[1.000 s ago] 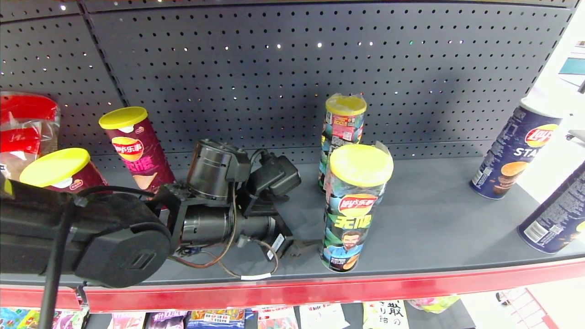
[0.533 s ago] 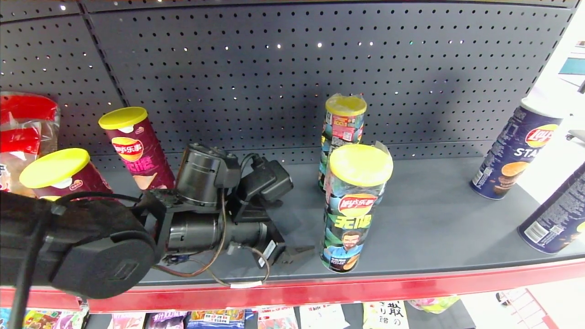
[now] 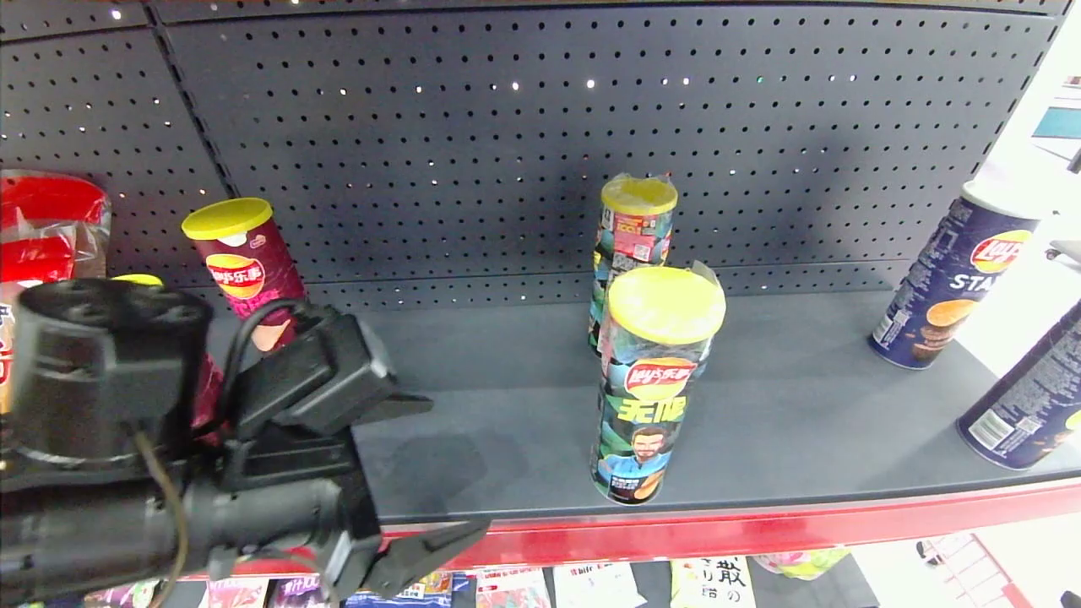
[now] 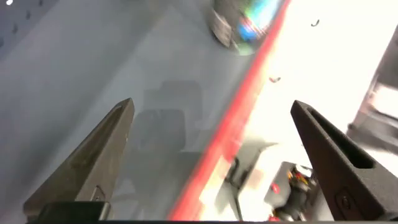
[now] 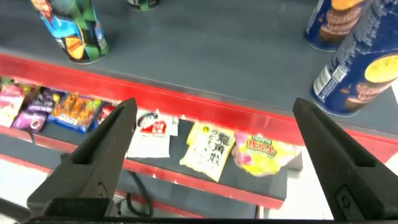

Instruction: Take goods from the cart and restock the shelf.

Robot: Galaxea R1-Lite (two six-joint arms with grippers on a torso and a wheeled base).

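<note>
Left arm (image 3: 110, 515) black: round motor housing (image 3: 105, 355) at 9 o'clock, boxy camera block (image 3: 317, 380), thin cables (image 3: 163, 494). Left tool (image 3: 454, 466), right tool (image 5: 214, 104): matte black tapered fingers (image 5: 99, 162).

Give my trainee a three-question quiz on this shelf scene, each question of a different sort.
1. True or false: the left claw is shut on a can.
2. The two green cans stand: A side by side; B one behind the other; C stacked.
3. Fill in: the blue cans stand toward the shelf's ___ end.
Key: 1 false, it is open and empty; 2 B; 3 right.
</note>
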